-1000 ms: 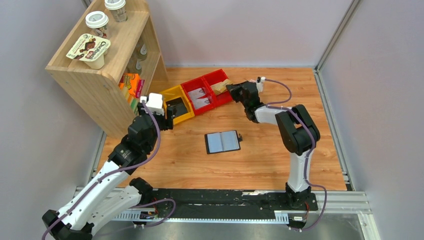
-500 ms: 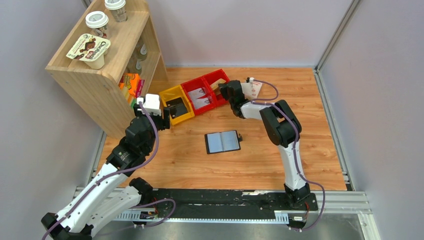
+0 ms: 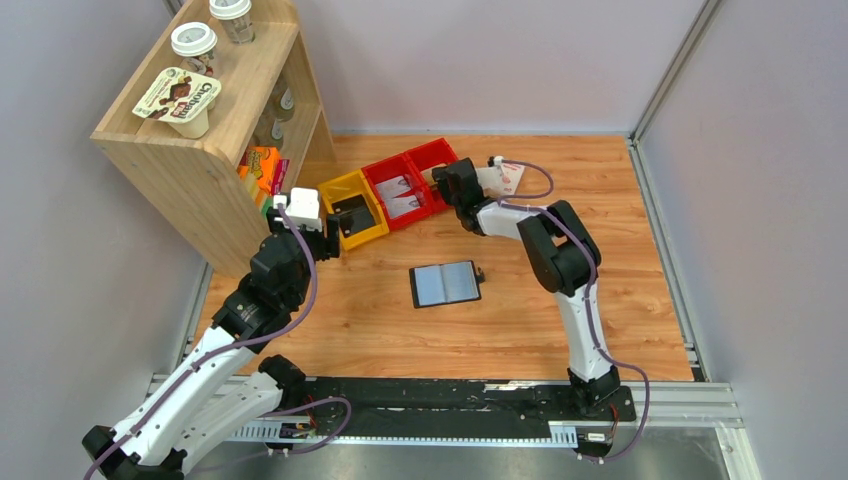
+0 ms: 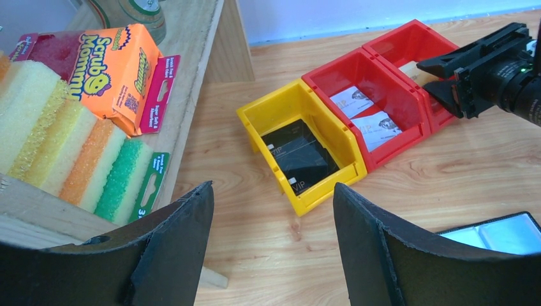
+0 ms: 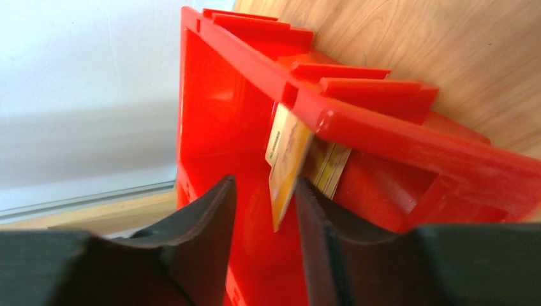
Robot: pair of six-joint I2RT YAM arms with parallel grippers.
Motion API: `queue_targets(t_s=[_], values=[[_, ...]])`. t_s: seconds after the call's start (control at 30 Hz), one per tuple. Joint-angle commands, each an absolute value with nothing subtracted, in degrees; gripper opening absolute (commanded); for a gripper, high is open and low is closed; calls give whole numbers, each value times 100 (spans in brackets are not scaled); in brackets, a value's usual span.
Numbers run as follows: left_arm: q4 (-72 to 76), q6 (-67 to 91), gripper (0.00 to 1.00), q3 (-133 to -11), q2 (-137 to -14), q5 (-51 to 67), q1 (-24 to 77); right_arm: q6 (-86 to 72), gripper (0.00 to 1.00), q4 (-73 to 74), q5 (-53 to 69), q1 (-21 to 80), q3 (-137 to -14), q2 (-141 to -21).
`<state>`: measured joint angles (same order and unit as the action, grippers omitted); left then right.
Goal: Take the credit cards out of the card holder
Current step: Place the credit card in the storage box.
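The black card holder [image 3: 446,284] lies open on the wooden table, its bluish-grey pockets facing up; its corner shows in the left wrist view [image 4: 504,231]. My right gripper [image 3: 443,178] is over the far red bin [image 5: 383,134]. Its jaws [image 5: 265,191] are open. A golden-beige credit card [image 5: 286,159] stands on edge between them, leaning on the right finger, with a gap to the left finger. More tan cards [image 5: 328,167] lie behind it in the bin. My left gripper [image 4: 273,188] is open and empty, near the yellow bin [image 4: 319,191].
The yellow bin holds black VIP cards [image 4: 298,155]. The middle red bin holds white printed cards. A wooden shelf [image 3: 200,150] with sponges [image 4: 57,127] stands at the left. A white-and-red small box [image 3: 508,180] lies right of the bins.
My right gripper has moved left over the far red bin and lowered into it. The left arm has shifted only slightly. The card holder has not moved.
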<state>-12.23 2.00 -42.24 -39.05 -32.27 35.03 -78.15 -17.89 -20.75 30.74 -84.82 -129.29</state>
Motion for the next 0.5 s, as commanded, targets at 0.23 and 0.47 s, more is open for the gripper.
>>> queue_targets(t_s=[0.23,0.47], values=[[-1072,132,76,-4201,-3955,-3085,3472,-6505,66,-1470,-2268,3173,-7664,-11269],[-1221,298,76,-4315,-4183,-2813,3472,-5258,76,-248,-1460,3173,-7357,-10214]])
